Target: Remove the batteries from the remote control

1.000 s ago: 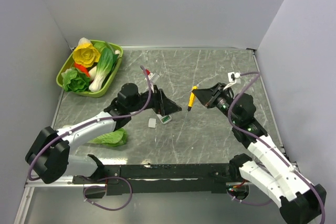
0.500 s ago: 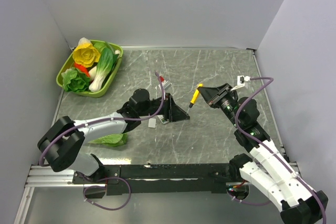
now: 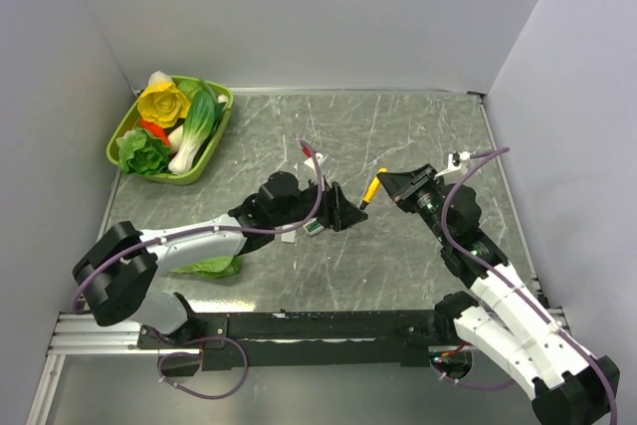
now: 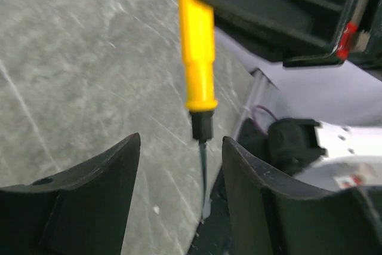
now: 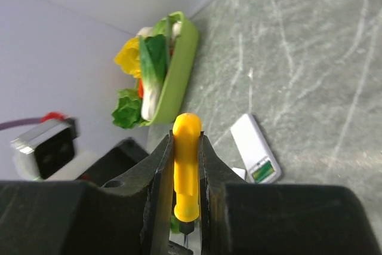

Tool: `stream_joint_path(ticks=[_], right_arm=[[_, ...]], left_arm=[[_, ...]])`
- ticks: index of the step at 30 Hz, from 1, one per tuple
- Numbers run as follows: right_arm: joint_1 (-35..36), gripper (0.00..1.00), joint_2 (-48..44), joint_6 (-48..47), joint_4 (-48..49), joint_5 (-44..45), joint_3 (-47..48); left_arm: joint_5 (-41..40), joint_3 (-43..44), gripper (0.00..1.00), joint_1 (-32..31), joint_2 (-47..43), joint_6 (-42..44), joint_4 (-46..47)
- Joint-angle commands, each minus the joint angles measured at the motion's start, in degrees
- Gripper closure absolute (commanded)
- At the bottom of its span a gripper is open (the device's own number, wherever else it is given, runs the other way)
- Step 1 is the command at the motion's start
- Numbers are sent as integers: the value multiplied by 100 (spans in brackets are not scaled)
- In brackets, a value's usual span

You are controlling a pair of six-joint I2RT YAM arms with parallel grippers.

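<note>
Remote control [image 5: 255,147] flat near table [image 3: 418,276] centre, green patch at one end; batteries too small to make out. Left jaws just beyond it, part-open, empty. Screwdriver [image 3: 369,189] tip pokes between them, apparently touching neither; right jaws clamped tight on yellow handle. Hazards: blade strikes left fingers [image 4: 89,195] if either arm drifts; slipped blade skids remote control, batteries stay in.

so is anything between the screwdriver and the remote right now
Yes. Seen from above, the open left gripper sits between the screwdriver held in the right gripper and the remote.
</note>
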Motion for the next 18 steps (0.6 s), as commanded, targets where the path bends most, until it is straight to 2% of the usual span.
stream_joint_path(ticks=[1, 6, 9, 18], right_arm=[[56, 100, 121, 292, -376, 301, 326], [100, 100, 235, 388, -403, 318, 273], [109, 100, 244, 467, -315, 292, 186], [127, 100, 174, 485, -227, 257, 133]], left_arm=[[-1596, 478, 38, -377, -153, 1118, -515], [-1626, 741, 41, -465, 84, 1304, -638], [-1485, 838, 46, -465, 233, 1242, -524], [-1380, 1075, 45, -457, 576, 1207, -857]])
